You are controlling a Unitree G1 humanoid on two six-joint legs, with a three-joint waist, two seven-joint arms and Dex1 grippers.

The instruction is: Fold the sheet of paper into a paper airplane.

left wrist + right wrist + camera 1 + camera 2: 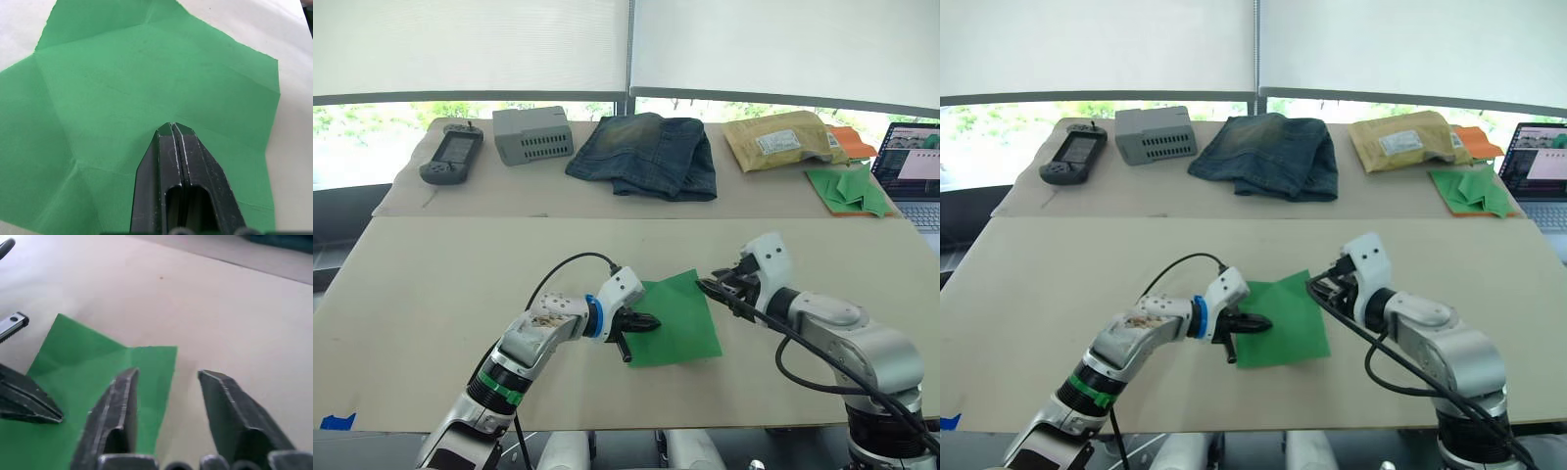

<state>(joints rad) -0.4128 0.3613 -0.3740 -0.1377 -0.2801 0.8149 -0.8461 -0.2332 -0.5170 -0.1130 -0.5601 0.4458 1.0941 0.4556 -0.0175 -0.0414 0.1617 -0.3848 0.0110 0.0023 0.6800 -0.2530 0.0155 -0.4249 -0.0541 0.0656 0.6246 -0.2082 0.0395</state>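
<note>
The sheet of paper [674, 319] lies flat and creased on the near table [431, 294] between both claws. The left gripper [644, 321], fingers pressed together, rests over its left side. The right gripper [166, 377], fingers apart, straddles the right edge, shown in the right wrist view. Beyond lie folded jeans [648, 153].

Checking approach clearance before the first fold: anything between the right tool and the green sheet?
Nothing visible. The right tool, open, hovers at the far right corner of the sheet of paper, one finger over the sheet, one over bare table. The left tool, shut, is over the sheet's left side.
</note>
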